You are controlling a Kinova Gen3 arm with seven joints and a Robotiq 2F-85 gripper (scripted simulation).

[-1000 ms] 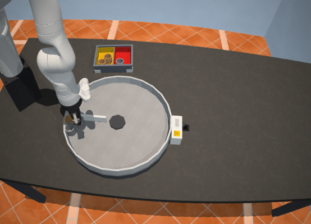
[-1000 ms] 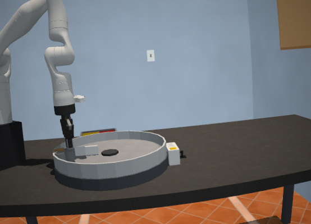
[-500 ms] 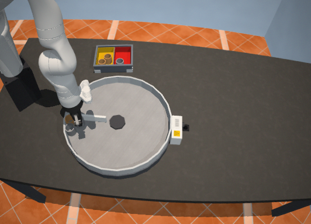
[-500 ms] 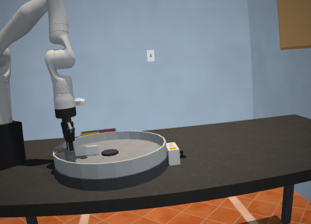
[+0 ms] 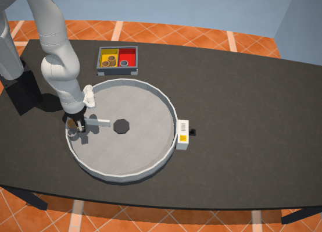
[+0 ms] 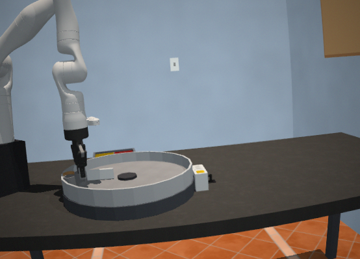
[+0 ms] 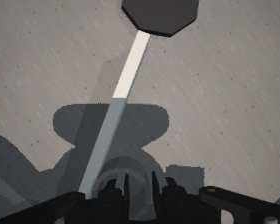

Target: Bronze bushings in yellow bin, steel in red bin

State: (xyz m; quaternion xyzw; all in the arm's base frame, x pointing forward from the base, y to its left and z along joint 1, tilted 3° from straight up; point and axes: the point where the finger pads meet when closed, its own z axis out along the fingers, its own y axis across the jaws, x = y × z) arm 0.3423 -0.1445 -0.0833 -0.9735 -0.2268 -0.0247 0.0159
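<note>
The turntable carries a bronze bushing and a steel bushing at its far left edge, close together. My gripper points straight down, low inside the rim, right beside both bushings. Its fingers stand a narrow gap apart with nothing gripped. In the wrist view the fingertips sit at a grey ring that looks like the steel bushing. The yellow bin holds three bronze bushings. The red bin holds one steel bushing. In the side view the gripper is below the rim's top and the bronze bushing shows left of it.
A black hub sits at the turntable's centre, and a pale bar reaches from it toward the gripper. The raised white rim runs close behind the bushings. A white control box is fixed to the turntable's right side.
</note>
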